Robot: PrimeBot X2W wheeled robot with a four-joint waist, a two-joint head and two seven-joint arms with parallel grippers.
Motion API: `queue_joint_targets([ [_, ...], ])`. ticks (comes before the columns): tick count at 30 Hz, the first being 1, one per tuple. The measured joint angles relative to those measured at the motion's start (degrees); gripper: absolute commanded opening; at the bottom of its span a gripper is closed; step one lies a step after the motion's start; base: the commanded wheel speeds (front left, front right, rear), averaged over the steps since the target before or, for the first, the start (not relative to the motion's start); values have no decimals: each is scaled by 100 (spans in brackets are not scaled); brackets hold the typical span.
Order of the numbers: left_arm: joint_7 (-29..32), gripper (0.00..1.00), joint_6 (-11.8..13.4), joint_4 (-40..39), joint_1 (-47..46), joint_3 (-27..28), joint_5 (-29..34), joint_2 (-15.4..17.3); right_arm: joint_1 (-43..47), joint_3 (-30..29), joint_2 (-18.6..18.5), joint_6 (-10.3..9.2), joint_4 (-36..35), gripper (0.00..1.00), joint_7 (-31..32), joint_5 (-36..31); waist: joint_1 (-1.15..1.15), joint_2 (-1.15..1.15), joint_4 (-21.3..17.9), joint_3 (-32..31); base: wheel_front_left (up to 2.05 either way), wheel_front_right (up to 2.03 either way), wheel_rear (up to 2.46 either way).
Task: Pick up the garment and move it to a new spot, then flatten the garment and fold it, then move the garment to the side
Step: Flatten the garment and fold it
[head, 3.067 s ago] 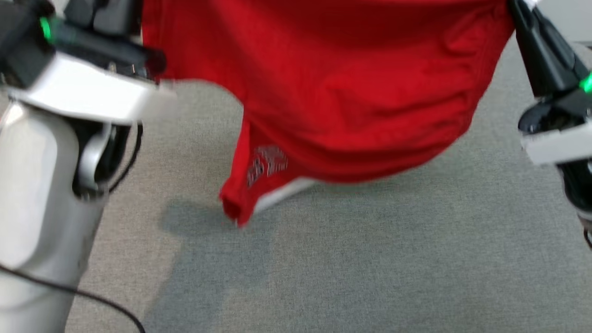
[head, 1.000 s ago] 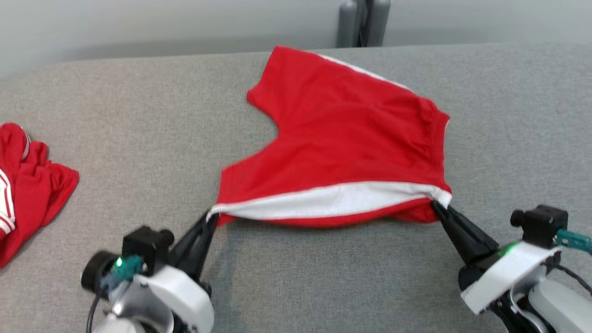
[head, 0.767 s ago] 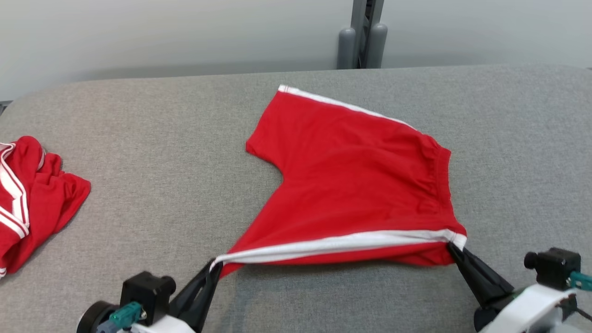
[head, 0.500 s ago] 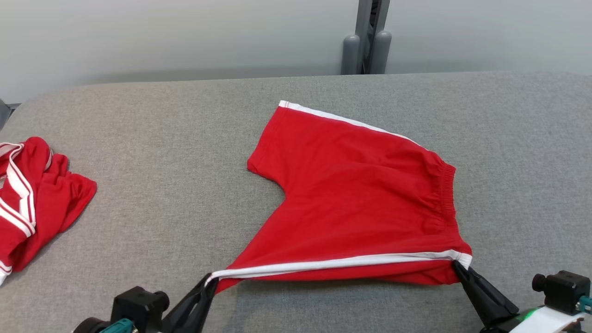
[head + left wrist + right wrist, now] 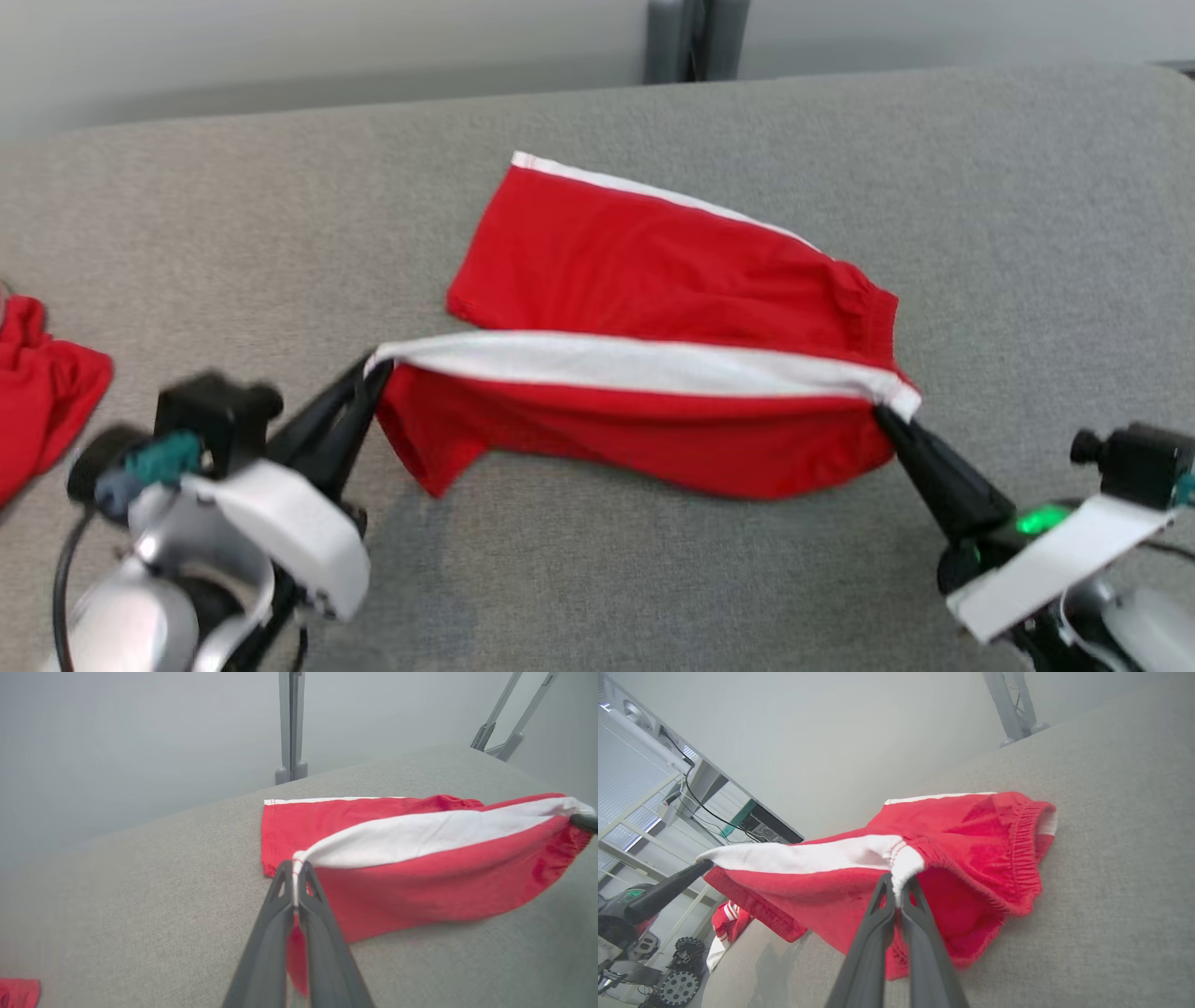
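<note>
The left gripper (image 5: 371, 373) and right gripper (image 5: 885, 418) each clamp one end of the garment (image 5: 653, 271) along its raised white stripe (image 5: 635, 359). The stripe spans 9 to 3 o'clock. The far leg lies on the table (image 5: 233, 215) toward 12.

Your surroundings, itemised: one wide grey fabric-covered surface (image 5: 597, 579) with a rounded far edge; one plain pale grey wall (image 5: 280, 47) behind it, evenly lit; one upright grey metal post (image 5: 686, 37) at that far edge; slatted window blinds (image 5: 619, 781) beyond the surface's end, bright with daylight.
</note>
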Motion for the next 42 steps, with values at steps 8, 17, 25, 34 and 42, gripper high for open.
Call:
queue_joint_targets([
  [8,5,0,-801,1618,-2173,-122,-225,-307,-1179,-272,492,0,550,0,331,197,0,0,-287,712,0,0,0],
  [17,-60,0,-1291,3867,-4067,-514,-190,-588,-2245,-100,968,0,1417,0,371,233,0,0,-684,1432,0,0,0],
  [25,-202,0,-1393,5414,-5304,-855,-407,-703,-2960,314,1223,0,1942,0,83,450,0,0,-1038,1851,0,0,0],
  [34,-402,100,-1407,6241,-5684,-1388,-936,-681,-3284,771,1165,0,2118,100,-257,716,0,0,-1133,1934,0,0,0],
  [42,-1784,100,-1301,6505,-5518,-1084,-1096,-778,-2969,916,801,0,2053,100,-592,770,0,0,-996,1755,0,0,0],
])
